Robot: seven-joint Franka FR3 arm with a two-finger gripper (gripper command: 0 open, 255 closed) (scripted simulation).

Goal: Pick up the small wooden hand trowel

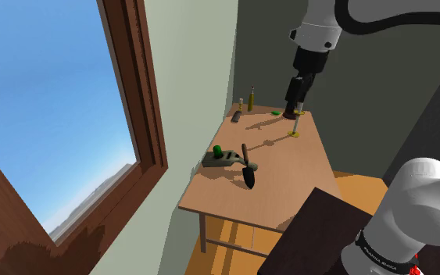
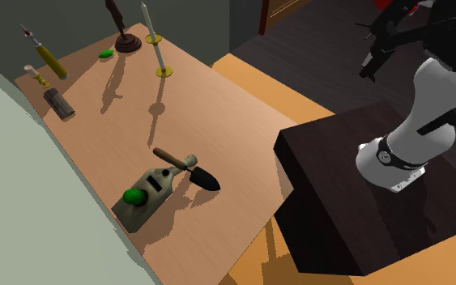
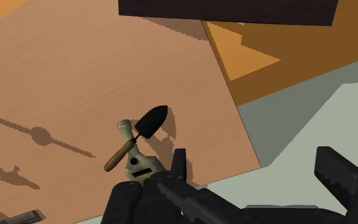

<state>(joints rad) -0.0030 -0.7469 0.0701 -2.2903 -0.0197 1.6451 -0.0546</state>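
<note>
The hand trowel lies near the window side of the wooden table, brown handle toward the far end and black blade toward the near edge. In the second exterior view the trowel rests against an olive tool with a green knob. My gripper hangs high above the table. In the wrist view the gripper is open and holds nothing. Beyond one of its fingers lies the trowel, its blade pointing away.
At the table's far end stand a pale candle on a yellow base, a dark holder, a yellow bottle, a small green thing and a dark block. The dark stand borders the table. A window runs alongside.
</note>
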